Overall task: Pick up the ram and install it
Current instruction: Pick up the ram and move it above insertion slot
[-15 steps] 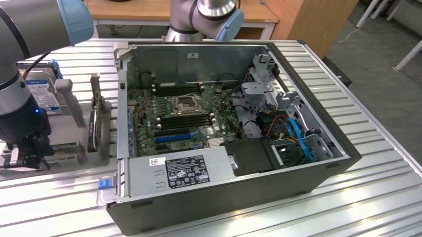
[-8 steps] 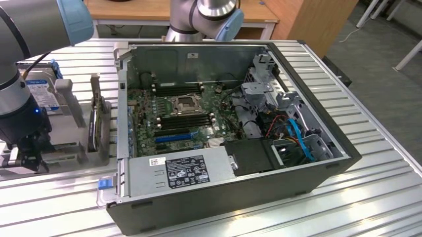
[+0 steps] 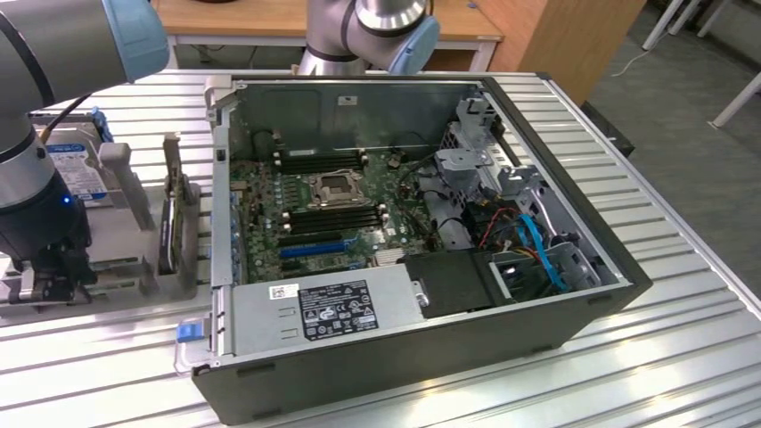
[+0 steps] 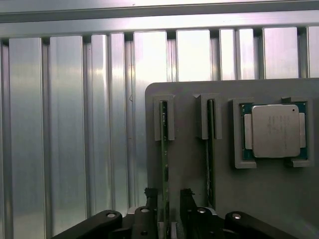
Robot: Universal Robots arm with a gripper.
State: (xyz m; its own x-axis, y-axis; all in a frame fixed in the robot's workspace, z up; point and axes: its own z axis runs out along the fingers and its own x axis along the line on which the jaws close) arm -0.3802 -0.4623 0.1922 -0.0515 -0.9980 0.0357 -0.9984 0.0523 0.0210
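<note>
Here, in the exterior view, the arm [image 3: 30,134] comes down at nine o'clock of the open computer case [image 3: 476,357], which lies on the ribbed metal counter [image 3: 666,357]. The gripper [image 3: 53,292] hangs at about eight o'clock in that view, low over a grey holder [image 3: 131,287] just beside the case. A hard drive [image 3: 74,165] stands at twelve o'clock from the gripper, and an upright card [image 3: 178,227] stands between the gripper and the case. Inside the case the motherboard [image 3: 298,209] lies flat, with its processor socket [image 3: 337,188] near the middle.

In the wrist view, the ram [image 4: 164,144] stands on its edge in a slot of the holder. The gripper is open only a little, with one of its fingers [image 4: 151,199] on each side of the ram and a gap showing on both sides, so it grips nothing. A second stick [image 4: 211,149] sits in the neighbouring slot, parallel to the ram, and a square processor chip [image 4: 275,130] lies flat in a pocket beyond that stick.
</note>
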